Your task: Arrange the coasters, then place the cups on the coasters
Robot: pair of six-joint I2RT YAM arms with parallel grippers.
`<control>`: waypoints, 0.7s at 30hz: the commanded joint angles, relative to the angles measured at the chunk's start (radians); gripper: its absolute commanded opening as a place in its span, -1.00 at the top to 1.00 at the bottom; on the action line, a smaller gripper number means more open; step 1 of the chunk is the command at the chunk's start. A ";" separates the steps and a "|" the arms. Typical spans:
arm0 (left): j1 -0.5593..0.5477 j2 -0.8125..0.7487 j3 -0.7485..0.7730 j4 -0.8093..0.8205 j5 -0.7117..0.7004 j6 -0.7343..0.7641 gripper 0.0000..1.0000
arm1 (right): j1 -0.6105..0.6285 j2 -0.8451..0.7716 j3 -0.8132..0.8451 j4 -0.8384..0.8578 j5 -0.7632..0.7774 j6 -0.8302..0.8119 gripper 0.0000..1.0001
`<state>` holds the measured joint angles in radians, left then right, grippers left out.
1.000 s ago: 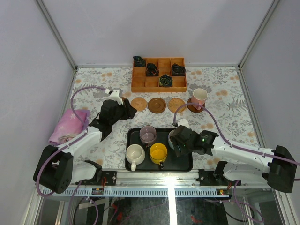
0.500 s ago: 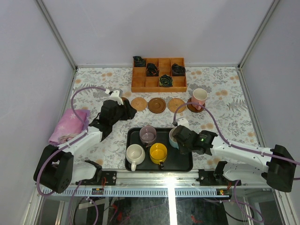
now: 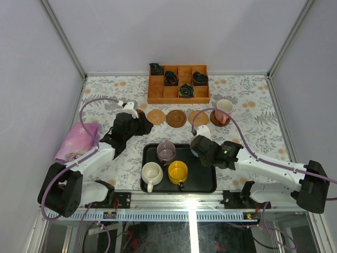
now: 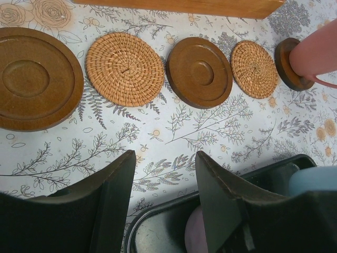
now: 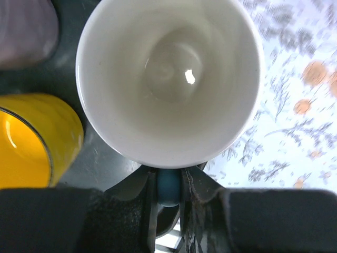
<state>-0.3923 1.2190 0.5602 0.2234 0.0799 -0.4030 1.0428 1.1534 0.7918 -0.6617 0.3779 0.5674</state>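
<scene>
Five coasters lie in a row: dark, tan, dark, tan, and a dark one under the pink cup. On the black tray stand the mauve cup, the cream cup and the yellow cup. My right gripper is shut on the handle of the light blue cup, held over the tray's far right corner. My left gripper hangs open and empty above the table, just in front of the coaster row.
A wooden compartment box with black items sits behind the coasters. A pink cloth lies at the left edge. Cables loop over both arms.
My right gripper has closed on the blue cup's handle and carried it away from the near edge, toward the coasters. The left arm has not moved.
</scene>
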 commanded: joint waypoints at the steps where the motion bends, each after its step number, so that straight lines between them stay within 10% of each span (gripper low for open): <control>1: -0.003 -0.014 -0.007 0.019 -0.026 0.028 0.02 | 0.000 0.022 0.174 0.106 0.181 -0.132 1.00; 21: 0.004 -0.012 0.019 -0.024 -0.068 0.054 0.01 | -0.392 0.341 0.393 0.307 -0.007 -0.303 1.00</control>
<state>-0.3920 1.2106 0.5602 0.2146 0.0330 -0.3759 0.6907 1.4857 1.1057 -0.4831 0.3744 0.3000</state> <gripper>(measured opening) 0.493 0.221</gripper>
